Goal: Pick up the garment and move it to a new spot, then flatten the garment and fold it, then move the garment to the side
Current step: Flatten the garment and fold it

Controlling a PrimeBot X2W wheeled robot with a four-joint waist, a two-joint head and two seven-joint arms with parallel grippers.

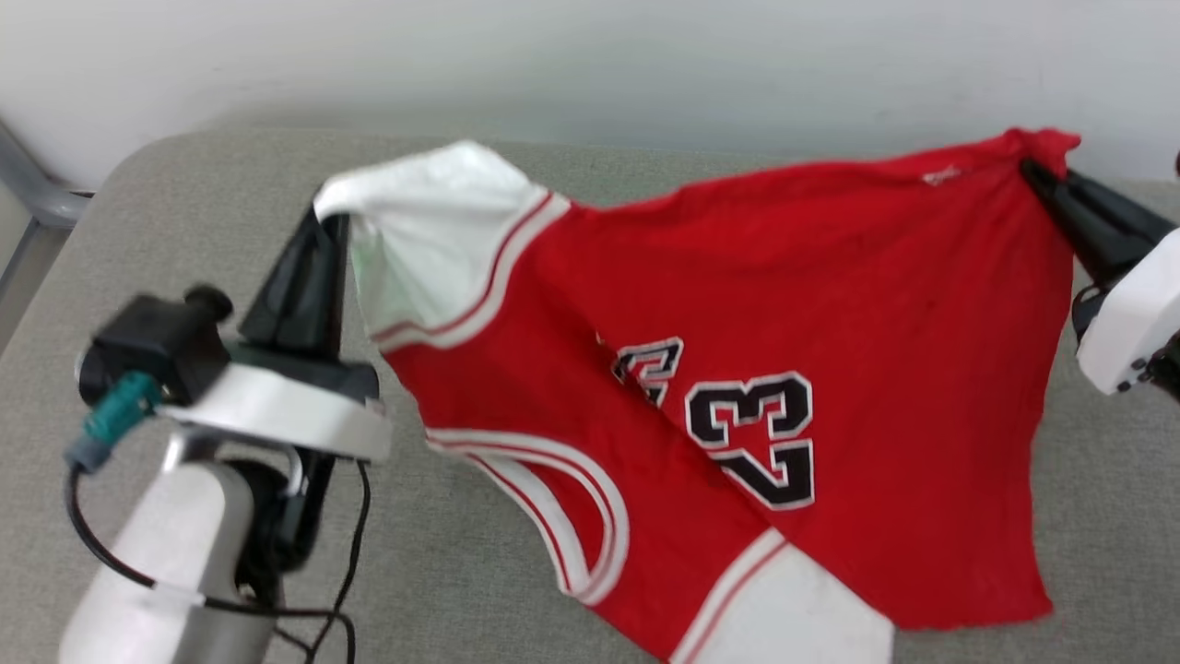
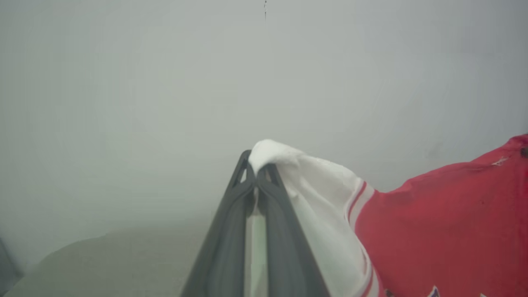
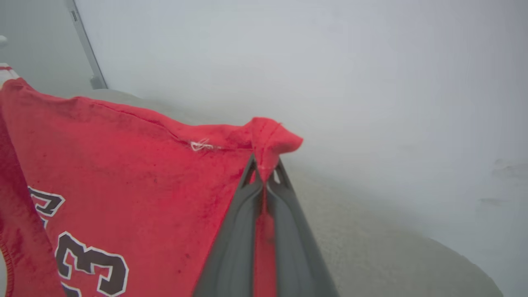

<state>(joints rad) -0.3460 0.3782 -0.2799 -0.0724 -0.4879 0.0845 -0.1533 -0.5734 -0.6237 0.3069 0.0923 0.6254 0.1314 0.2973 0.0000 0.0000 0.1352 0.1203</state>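
A plain white wall [image 1: 590,55] stands behind a table [image 1: 184,184] that is covered with grey woven cloth and has a rounded corner. At the left far corner of the table a grey metal bar [image 1: 37,198] is visible.

Above the table the garment [image 1: 830,304] is stretched in the air between the two arms, like a cloth on a line. It is red, and its upper edge runs across the far half of the table, from left to right. One white sleeve [image 1: 433,231] with red and white striped trim is at the left end of this edge. The black number "23" [image 1: 751,438] with white outline faces me and is tilted. A second white sleeve [image 1: 793,618] hangs low, toward the near edge of the table. Whether this low part rests on the table, I cannot tell.

The left end effector [image 1: 323,231] is over the left part of the table. Its two dark fingers are pressed together and they pinch the tip of the upper white sleeve; in the left wrist view the white cloth bulges out over the fingertips [image 2: 270,171]. A black cable [image 1: 101,544] hangs in a loop from the left arm.

The right end effector [image 1: 1042,180] is over the right far part of the table. Its fingers are also pressed together, and they pinch a red corner of the garment, which stands up in a small peak above them. Close to this corner a small white mark [image 3: 201,144] sits on the edge of the cloth.
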